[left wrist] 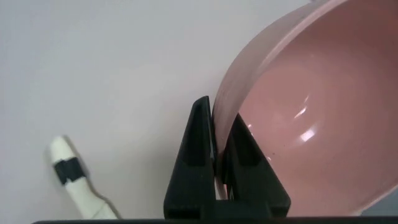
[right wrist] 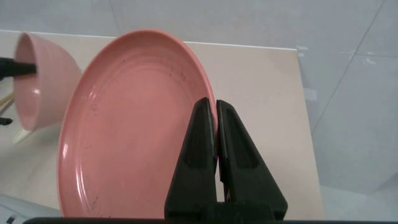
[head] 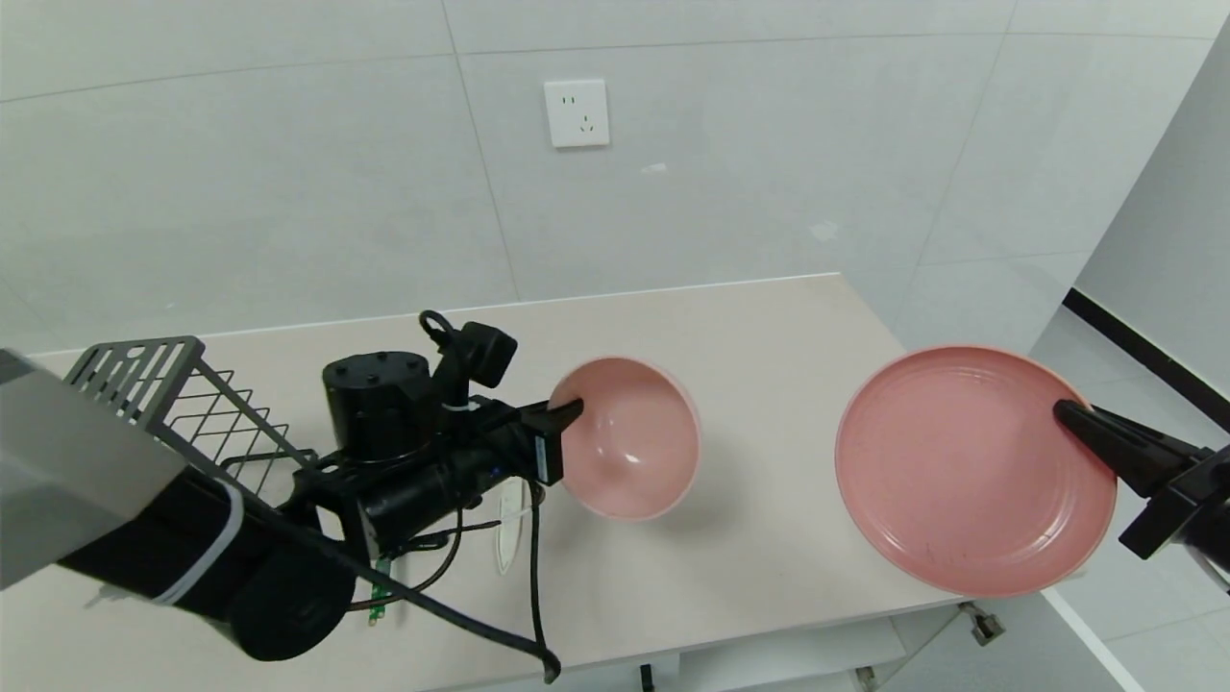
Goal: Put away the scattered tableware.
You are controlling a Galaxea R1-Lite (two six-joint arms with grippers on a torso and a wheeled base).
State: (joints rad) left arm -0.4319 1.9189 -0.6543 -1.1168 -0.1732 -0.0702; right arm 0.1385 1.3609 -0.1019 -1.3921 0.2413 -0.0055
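Pink bowl and pink plate are both up off the table, each hanging by a thin pinch on its rim, and that's the worry. Left gripper is clamped tight across the bowl's wall, with the bowl tipped on its side, mouth toward the head camera. A quick swing toward the wire dish rack could let it pivot and slip out. Right gripper, fingers closed on the plate's edge, holds it tilted near the table's right edge, so a slip there may well mean the floor. Left arm stretches low above a white knife lying on the table. Right arm comes in from the far right, well apart from the left.
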